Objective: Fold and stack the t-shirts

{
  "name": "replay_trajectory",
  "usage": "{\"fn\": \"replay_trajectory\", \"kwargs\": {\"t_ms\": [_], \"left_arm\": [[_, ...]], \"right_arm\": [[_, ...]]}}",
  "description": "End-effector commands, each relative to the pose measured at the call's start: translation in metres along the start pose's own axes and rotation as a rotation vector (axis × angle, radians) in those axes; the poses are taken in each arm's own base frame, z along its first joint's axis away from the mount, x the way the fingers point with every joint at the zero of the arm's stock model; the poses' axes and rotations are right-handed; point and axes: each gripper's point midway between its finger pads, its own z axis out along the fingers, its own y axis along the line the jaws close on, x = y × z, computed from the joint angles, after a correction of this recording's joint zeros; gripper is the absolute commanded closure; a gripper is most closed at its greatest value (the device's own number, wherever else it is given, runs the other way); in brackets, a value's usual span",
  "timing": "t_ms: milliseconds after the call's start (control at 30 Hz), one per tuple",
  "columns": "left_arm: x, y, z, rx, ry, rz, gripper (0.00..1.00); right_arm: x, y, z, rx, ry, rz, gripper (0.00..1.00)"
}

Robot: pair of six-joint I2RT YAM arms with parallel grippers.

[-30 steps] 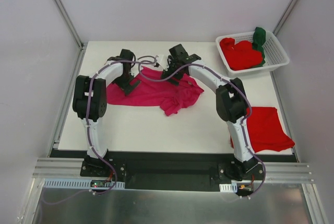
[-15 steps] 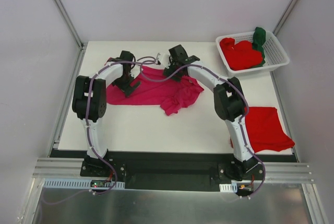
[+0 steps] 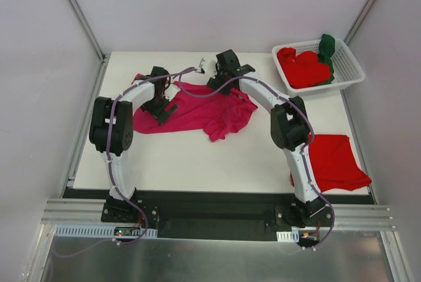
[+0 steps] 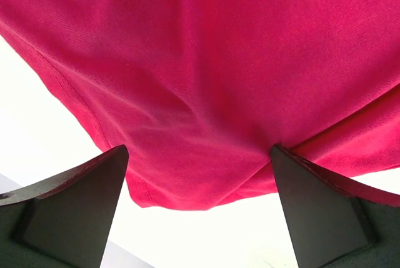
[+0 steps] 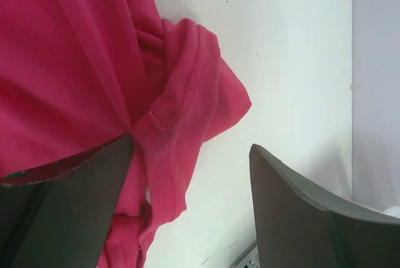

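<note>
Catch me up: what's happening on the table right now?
Both arms are working on the magenta-pink t-shirt, which lies rumpled and unfolded across the far middle of the table. The left gripper hangs open over its left part. The right gripper is open at a sleeve on its far right edge. Neither has cloth pinched. One red t-shirt lies at the near right edge. The white basket at the far right holds more red shirts and a dark green one.

I eased the right gripper (image 3: 218,78) a little toward the top centre of the frame. The magenta t-shirt (image 3: 197,111) shifted with it: its upper right edge drew upward, and the crumpled lobe at lower centre pulled up slightly and spread flatter.
</note>
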Motion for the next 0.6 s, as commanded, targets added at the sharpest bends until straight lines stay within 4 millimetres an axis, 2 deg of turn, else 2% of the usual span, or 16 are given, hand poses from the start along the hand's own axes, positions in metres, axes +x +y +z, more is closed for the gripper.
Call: {"fn": "replay_trajectory", "kwargs": {"t_ms": [0, 133, 333, 467, 567], "left_arm": [[0.007, -0.005, -0.010, 0.016, 0.004, -0.002, 0.01], [0.006, -0.007, -0.009, 0.023, 0.005, -0.003, 0.01], [0.010, -0.017, -0.005, 0.048, 0.019, 0.001, 0.01], [0.023, -0.032, -0.003, 0.075, 0.043, 0.016, 0.01], [0.036, -0.041, -0.004, 0.093, 0.065, 0.034, 0.01]], "right_arm": [[-0.016, -0.027, -0.018, 0.012, -0.075, 0.050, 0.22], [-0.016, -0.029, -0.021, 0.013, -0.090, 0.046, 0.22], [0.006, -0.019, 0.001, -0.017, -0.020, 0.039, 0.21], [0.013, -0.015, 0.013, -0.012, -0.007, 0.059, 0.22], [0.012, -0.026, 0.015, 0.041, -0.006, 0.070, 0.21]]}}
